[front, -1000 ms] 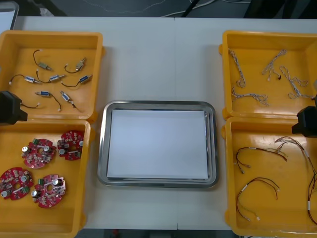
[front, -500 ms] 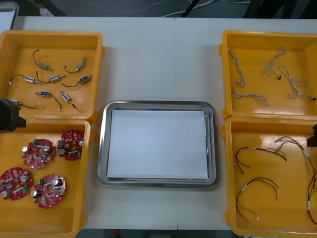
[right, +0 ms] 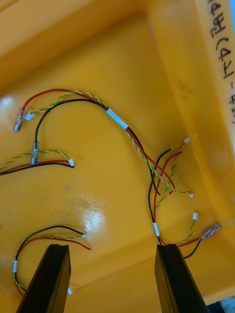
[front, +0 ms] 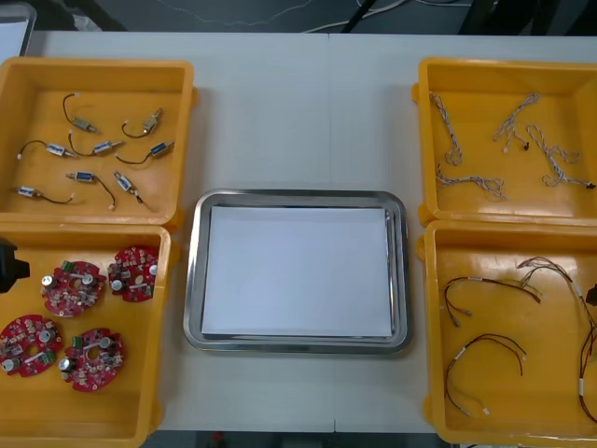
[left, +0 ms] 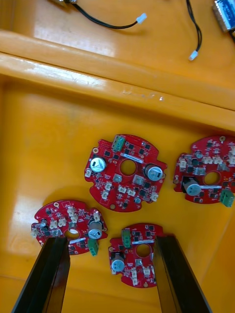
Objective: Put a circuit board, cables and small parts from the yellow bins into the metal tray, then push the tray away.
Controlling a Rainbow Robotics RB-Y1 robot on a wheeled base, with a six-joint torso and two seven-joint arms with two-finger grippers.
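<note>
Light table (front: 298,112), smooth & matte, w/ a shiny rectangular metal tray (front: 193,280) at centre: rounded corners, raised rim, flat white inside, nothing in it.

Left gripper (left: 110,239) hung left of the tray over the near-left yellow bin (front: 93,411). Its black, flat-sided fingers (left: 49,274) stood wide apart w/ nothing betw. them. Just beyond the tips lay four round red circuit boards (left: 126,172), each w/ a centre hole, notched edge, silver cans & green/white connectors. They lay flat on the glossy plastic floor, close together but not touching. Also left of the tray, farther back, the far-left yellow bin (front: 37,84) held small metal parts (front: 93,147) on thin black leads, scattered.

Right gripper (right: 112,247) was right of the tray over the near-right yellow bin (front: 541,401), fingers likewise spread wide, gripping nothing. Under it were thin red and yellow cables (right: 116,118), twisted, w/ black strands, white tags & small white plugs. They looped loosely over the bin floor by a corner wall. Far-right yellow bin (front: 480,140), behind that one, held pale blue and white cables (front: 471,184), twisted & kinked, in loose strands.
</note>
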